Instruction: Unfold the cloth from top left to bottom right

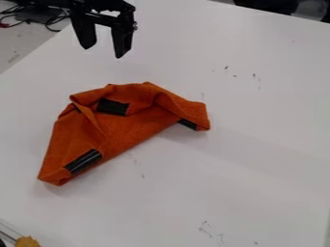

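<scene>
In the camera view, the orange cloth (126, 129) lies folded and rumpled on the white tabletop (261, 159), left of the middle of the view. Its long lower edge slants from a narrow lower-left end up to a blunt right end. The upper edge is uneven, with a fold turned over at the upper left and another bulging toward the right. Three black patches show on the cloth: one near the top (113, 106), one by the lower-left end and one partly tucked under the right end.

The black claw (103, 52) hangs at the upper left, its two fingers spread with a gap between them, apart from the cloth.

The tabletop's left edge slants down from near the claw, with dark cables (55, 23) beyond it at the upper left. Bare surface stretches widely right of and below the cloth, bearing small dark marks. A yellowish-brown object (27, 241) shows at the bottom-left corner.
</scene>
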Robot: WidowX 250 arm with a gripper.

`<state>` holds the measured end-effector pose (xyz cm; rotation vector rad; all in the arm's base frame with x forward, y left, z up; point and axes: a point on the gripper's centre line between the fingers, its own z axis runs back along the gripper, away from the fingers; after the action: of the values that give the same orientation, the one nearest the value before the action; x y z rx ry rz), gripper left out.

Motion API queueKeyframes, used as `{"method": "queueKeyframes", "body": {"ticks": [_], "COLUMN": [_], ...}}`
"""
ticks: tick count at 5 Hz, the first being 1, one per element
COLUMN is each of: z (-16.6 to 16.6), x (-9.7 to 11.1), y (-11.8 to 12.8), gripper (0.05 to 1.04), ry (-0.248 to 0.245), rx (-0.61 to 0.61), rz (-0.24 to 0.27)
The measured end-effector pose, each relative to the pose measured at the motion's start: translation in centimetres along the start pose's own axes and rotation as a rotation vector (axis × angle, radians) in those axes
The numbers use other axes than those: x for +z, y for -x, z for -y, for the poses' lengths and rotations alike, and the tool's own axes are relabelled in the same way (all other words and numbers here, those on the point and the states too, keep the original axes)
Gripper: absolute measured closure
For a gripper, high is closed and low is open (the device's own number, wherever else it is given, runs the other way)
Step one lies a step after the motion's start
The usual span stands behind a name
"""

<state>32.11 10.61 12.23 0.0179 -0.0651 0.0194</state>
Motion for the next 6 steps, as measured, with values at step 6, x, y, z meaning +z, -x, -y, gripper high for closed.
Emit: {"method": "queueKeyframes", "body": {"ticks": [6], "z": [-4.4], "x": [-6.8], "y": [1.9], "gripper": [0.085], "ry": [0.06], "rx": [-0.008], "rz": [-0.131]}}
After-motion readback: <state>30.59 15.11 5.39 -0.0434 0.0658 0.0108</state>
